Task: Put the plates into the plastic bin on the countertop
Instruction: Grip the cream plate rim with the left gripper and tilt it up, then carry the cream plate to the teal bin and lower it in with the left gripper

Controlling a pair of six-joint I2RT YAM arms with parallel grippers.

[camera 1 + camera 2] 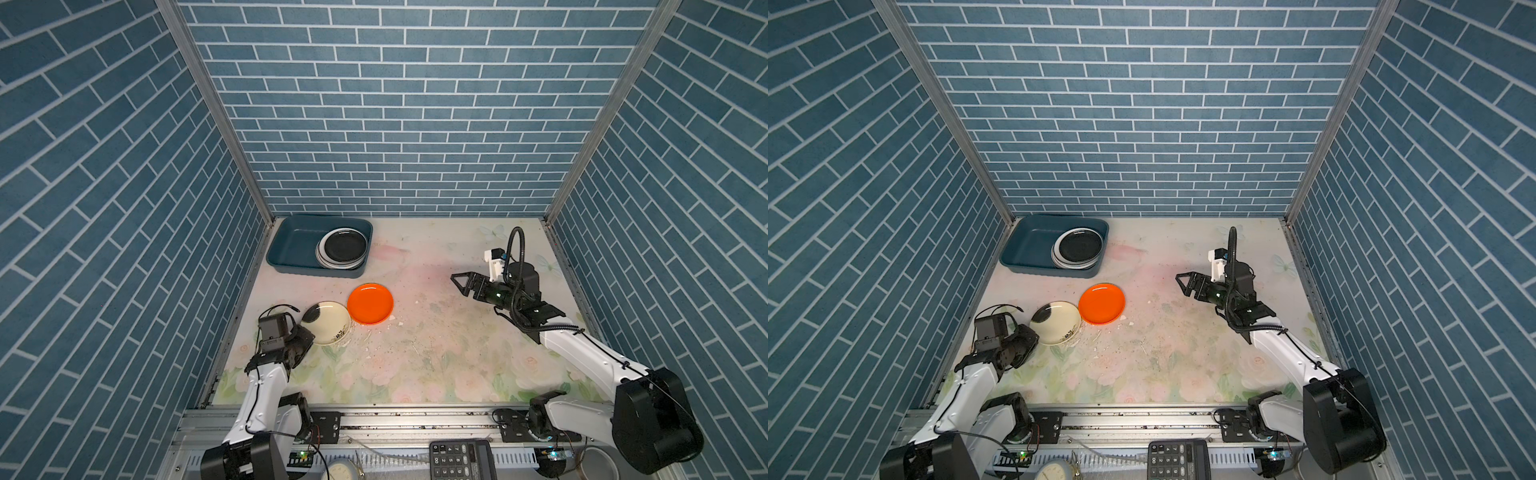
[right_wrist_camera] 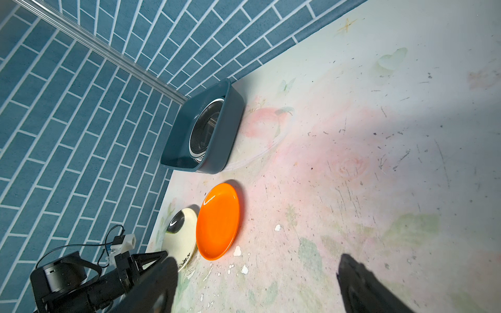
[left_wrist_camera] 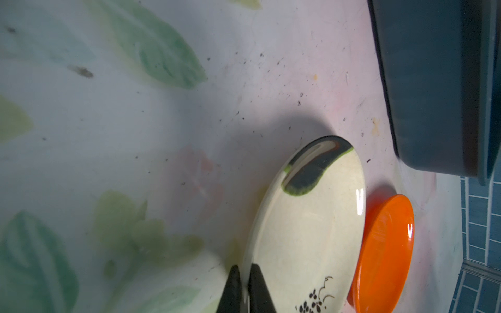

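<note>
- At the left edge of the bench, my left claw is pinched tight on the rim of the cream plate, one finger on each face.
- Glossy glaze: I judge it stiff, slippery and easy to chip. The rim is the only hold, so I'd lift slowly.
- The orange plate lies just beside it, leaving little clearance.
- The bin sits in the far left corner, with a stack topped by a black plate at its right end.
- My right claw hangs wide open and empty, well apart.
</note>
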